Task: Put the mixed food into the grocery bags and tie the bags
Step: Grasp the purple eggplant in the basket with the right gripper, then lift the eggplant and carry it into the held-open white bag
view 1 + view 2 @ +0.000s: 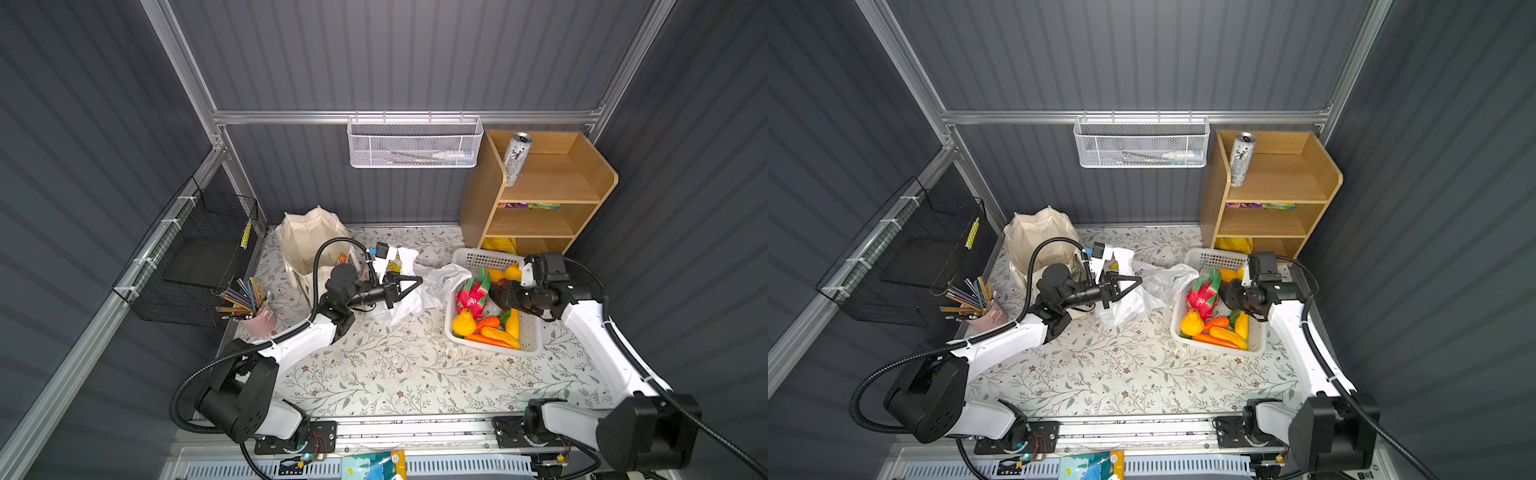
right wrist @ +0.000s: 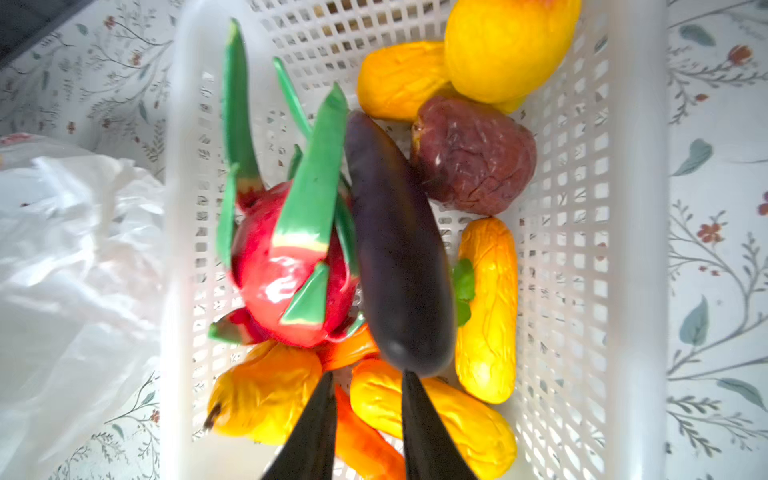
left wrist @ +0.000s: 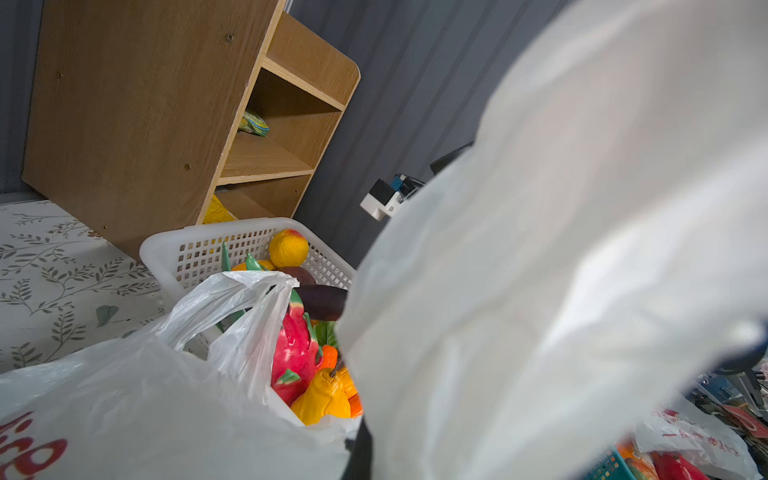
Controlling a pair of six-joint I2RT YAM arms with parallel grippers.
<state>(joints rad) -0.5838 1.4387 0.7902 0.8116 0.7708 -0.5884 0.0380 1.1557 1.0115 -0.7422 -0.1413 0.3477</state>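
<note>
White arm links (image 1: pixel 303 340), black joint housings (image 1: pixel 237 399), black corrugated cable (image 1: pixel 174 401), black tapered gripper fingers (image 2: pixel 316 428).

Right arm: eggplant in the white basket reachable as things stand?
Likely yes. The right hand hangs open over the white basket, tips at the end of the eggplant; it lies atop the other fruit, uncovered.

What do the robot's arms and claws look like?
The left arm and right arm have white shells with chunky black joints. A ribbed black cable runs along each. The left gripper and right gripper are black, with pointed, wedge-shaped fingers.
</note>
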